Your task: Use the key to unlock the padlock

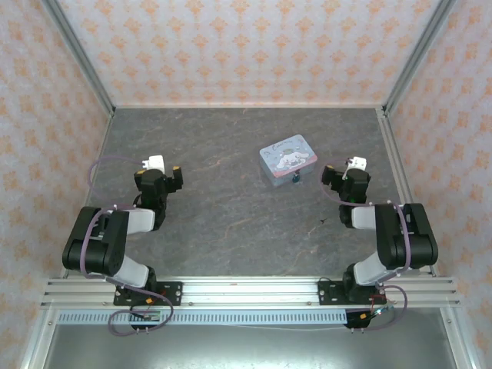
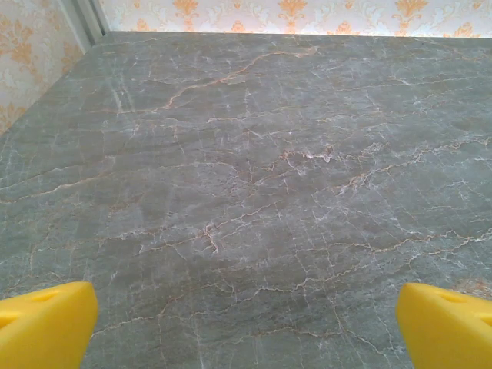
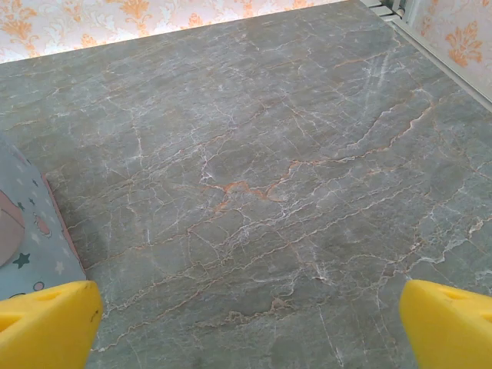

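My right gripper (image 1: pixel 344 174) and left gripper (image 1: pixel 162 173) both gape wide, holding nothing. The padlock (image 1: pixel 294 180) sits against the tin's (image 1: pixel 288 157) six o'clock edge, near my right gripper's nine o'clock and well apart from my left.

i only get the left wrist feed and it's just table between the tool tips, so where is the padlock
Observer: The padlock sits right of centre in the top view, against the near edge of a pale blue tin.
Operator: is the right tool near it
Observer: The right tool is open, just right of the tin, whose corner shows at the left of its wrist view.
Operator: any key
Observer: None I can name; a dark speck lies on the table nearer than the tin, too small to tell.
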